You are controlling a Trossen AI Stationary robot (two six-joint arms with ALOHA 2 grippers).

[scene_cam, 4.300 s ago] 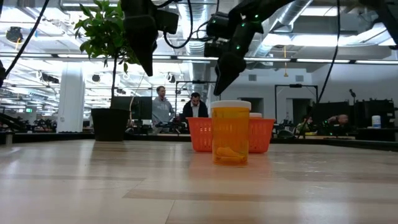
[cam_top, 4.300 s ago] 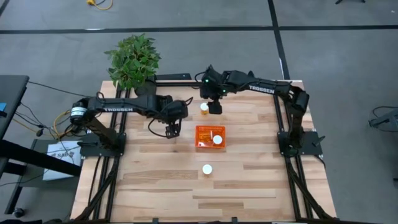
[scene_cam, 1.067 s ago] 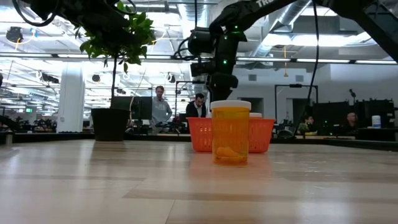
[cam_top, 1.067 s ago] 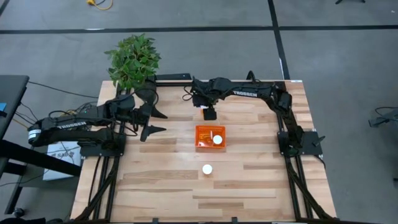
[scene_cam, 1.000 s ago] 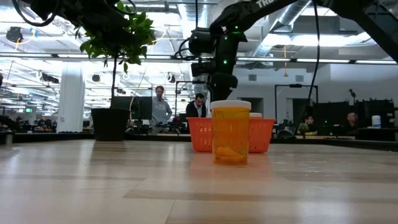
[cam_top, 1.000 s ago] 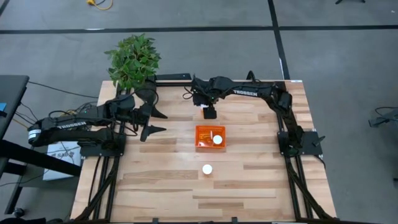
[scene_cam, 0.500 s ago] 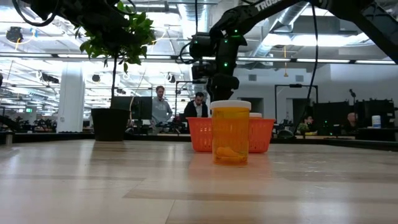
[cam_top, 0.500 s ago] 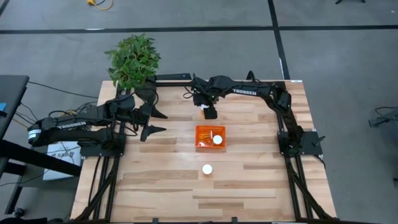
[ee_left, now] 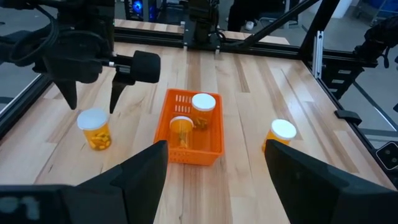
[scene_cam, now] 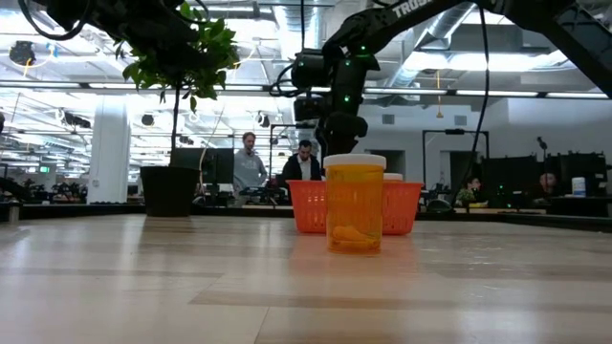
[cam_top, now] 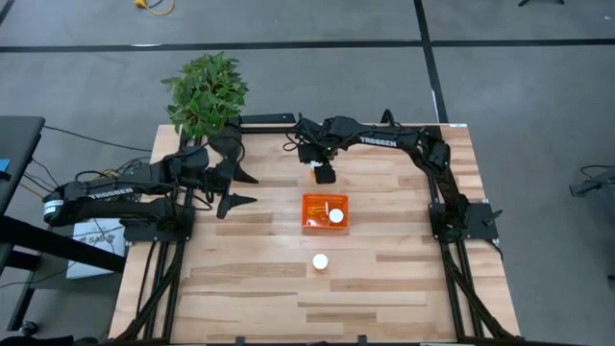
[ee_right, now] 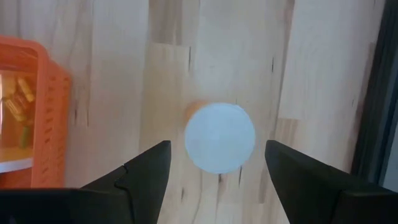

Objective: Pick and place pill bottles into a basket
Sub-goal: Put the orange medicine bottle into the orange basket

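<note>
While the right gripper (cam_top: 326,175) hangs with its fingers apart directly over a standing pill bottle at upper centre of the high view, nothing is clamped yet: the right wrist view looks straight down on that bottle's white cap (ee_right: 219,137), centred in the gap between the two dark fingers (ee_right: 144,171), with the wooden table all round it. Compared with a few seconds back, this arm has dropped lower over the bottle, and in the last second it has barely moved, so in my judgement it is aligned for the grasp and the closing comes next. The orange basket (cam_top: 309,223), just below the gripper in the high view, already holds two bottles, which the left wrist view makes plain (ee_left: 203,104) where the overhead shot shows only one cap clearly. A fourth bottle (cam_top: 320,261) stands lower centre, the same one that fills the low view (scene_cam: 355,204) and hides the target there. The left gripper (cam_top: 237,190) waits open at middle left, pulled back near the potted plant (cam_top: 206,91).
</note>
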